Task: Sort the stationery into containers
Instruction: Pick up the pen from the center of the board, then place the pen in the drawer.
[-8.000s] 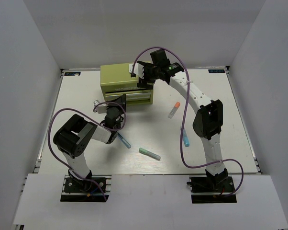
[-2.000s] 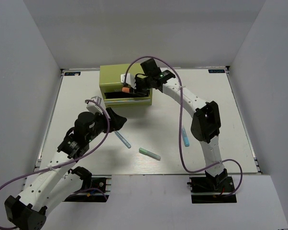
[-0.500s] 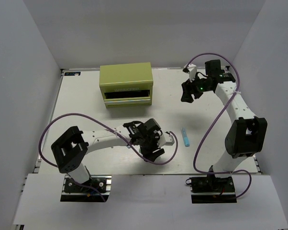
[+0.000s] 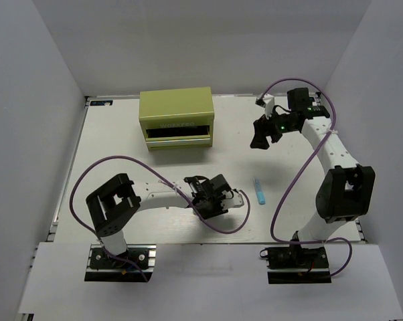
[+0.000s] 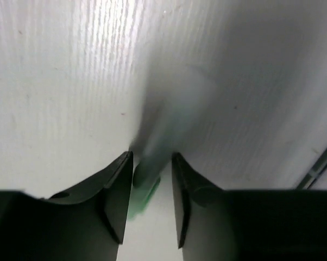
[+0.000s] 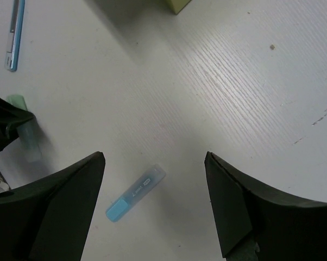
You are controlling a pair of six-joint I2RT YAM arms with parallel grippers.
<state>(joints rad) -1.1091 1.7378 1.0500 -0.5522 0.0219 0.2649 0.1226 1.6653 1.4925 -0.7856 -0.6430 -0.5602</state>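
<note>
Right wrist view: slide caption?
Open right gripper hovers above a short light blue plastic pen on the white table.

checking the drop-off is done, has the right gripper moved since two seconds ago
Yes. The right gripper has left the drawer front of the olive-green cabinet and now hangs open, well off to its right.

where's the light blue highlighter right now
In the top view the light blue highlighter lies flat on the table, right of centre, just right of the left gripper and well to the lower right of the olive-green cabinet.
</note>
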